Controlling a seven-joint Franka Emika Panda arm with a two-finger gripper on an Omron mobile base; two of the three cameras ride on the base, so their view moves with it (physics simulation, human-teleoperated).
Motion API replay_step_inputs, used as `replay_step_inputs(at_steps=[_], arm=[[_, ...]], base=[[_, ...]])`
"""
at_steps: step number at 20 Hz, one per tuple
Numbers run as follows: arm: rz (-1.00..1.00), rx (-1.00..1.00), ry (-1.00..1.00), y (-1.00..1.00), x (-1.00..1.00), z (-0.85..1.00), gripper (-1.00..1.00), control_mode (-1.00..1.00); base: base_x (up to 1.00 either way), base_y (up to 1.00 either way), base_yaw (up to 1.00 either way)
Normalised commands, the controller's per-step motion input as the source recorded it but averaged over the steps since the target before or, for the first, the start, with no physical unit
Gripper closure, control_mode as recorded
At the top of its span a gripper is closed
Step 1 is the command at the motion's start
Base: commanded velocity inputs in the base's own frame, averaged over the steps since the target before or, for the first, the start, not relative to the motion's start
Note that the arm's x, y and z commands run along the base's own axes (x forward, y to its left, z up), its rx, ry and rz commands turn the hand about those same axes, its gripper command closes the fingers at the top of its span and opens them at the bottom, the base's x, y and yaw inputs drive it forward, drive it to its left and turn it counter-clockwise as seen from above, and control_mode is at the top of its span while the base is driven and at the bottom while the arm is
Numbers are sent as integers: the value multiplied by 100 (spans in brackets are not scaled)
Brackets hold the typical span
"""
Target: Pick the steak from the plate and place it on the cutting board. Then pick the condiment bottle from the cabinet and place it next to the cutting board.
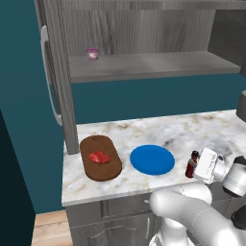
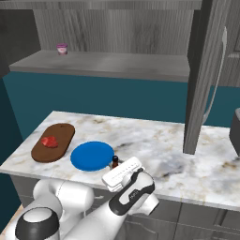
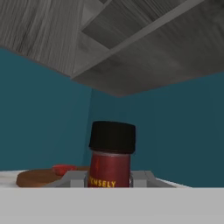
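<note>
Bottle (image 1: pixel 192 163) stands upright at the near edge of the table (image 1: pixel 182 129), just right of the plate (image 1: pixel 152 160), with the tool (image 3: pixel 109 178) closed tight around its upper body. The hand view shows the pads pressed against the label on both sides, with the black cap and neck rising clear above them.

Handling, by judgement: the bottle is small and slim, probably light and stiff, with a smooth wall that could slip or twist under a weak pinch. Its narrow base makes it easy to tip. The body at label height, where it is now held, looks the soundest place; the neck and cap offer less surface.

Steak (image 1: pixel 99 157) lies flat on the board (image 1: pixel 100 157), at the left of the table; the plate beside it is bare. That part of the task appears done. The bottle sits on the plate's far side from the board, so whether this counts as next to the board is doubtful.

Views compared: the hand view alone shows the contact at the label and the lettering. The left base view shows the bottle's spacing from plate and board, plus a pink-lidded cup (image 1: pixel 92 53) on the cabinet (image 1: pixel 144 65) shelf. In the right base view the wrist covers most of the bottle, leaving the cap visible.
</note>
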Motion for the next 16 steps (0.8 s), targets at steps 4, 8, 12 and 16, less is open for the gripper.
replay_step_inputs(at_steps=[4, 8, 12, 16], arm=[[0, 0, 0, 0, 0, -1, 100, -100], [0, 0, 0, 0, 0, 0, 100, -100], [0, 0, 0, 0, 0, 0, -100, -100], [0, 0, 0, 0, 0, 0, -100, -100]], base=[[0, 0, 0], [0, 0, 0], [0, 0, 0], [0, 0, 0]])
